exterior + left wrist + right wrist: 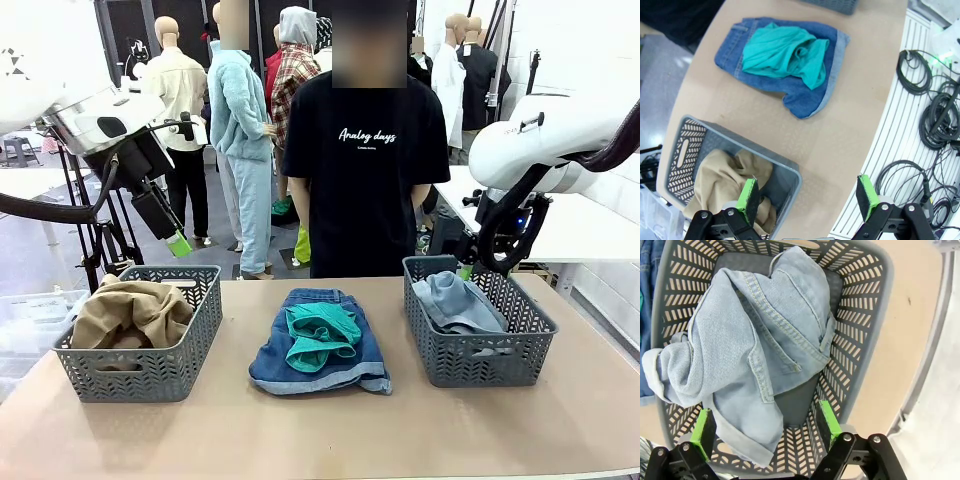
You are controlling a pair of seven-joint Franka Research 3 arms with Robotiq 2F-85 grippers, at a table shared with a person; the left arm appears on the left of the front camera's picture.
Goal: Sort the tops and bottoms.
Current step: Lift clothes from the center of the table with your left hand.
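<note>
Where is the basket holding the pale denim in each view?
Front: basket at the right of the table.
Left wrist: basket corner at the top edge.
Right wrist: basket in the centre, close up.
Shared landmark: blue shorts beside it.

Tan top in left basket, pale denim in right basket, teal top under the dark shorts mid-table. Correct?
No. The teal top lies on the dark shorts, not under them; the front view shows it. Tan top in the left basket and pale denim in the right basket stand.
</note>
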